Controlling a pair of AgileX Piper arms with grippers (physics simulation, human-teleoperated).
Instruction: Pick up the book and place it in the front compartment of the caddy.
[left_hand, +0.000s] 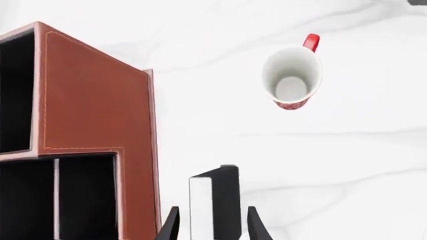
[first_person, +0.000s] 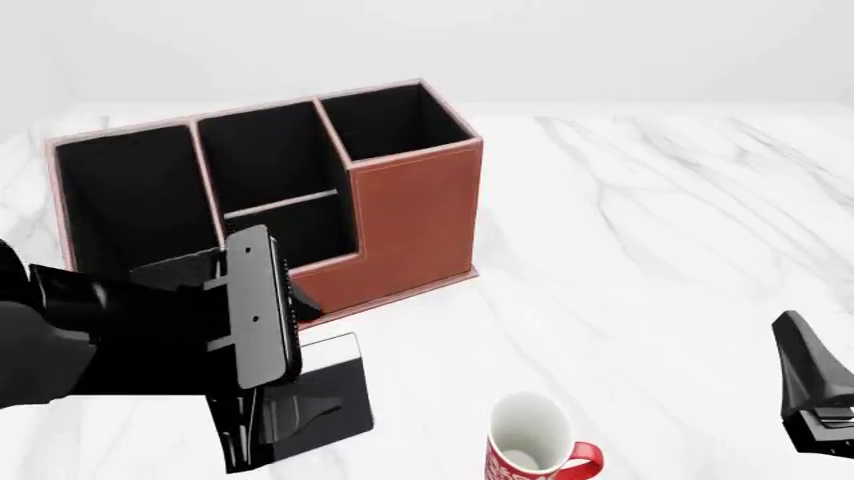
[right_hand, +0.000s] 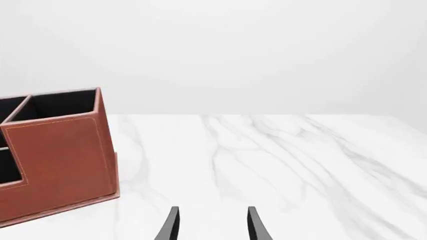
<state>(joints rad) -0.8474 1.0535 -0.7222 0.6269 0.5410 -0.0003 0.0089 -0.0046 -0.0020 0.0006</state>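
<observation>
The book (left_hand: 215, 200) stands on edge between the left gripper (left_hand: 212, 227) jaws, not yet gripped, on the surface (first_person: 641, 260) beside the caddy (first_person: 414, 215). Right gripper (right_hand: 211, 225) jaws spread, holding nothing.

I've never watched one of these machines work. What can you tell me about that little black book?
The book is small, thin and black, with a white page edge along one side. It stands on end between the fingers of the left gripper, resting on the white marble table. It is just beside the red-brown caddy, outside its pockets. The gripper has not closed on it yet.
</observation>
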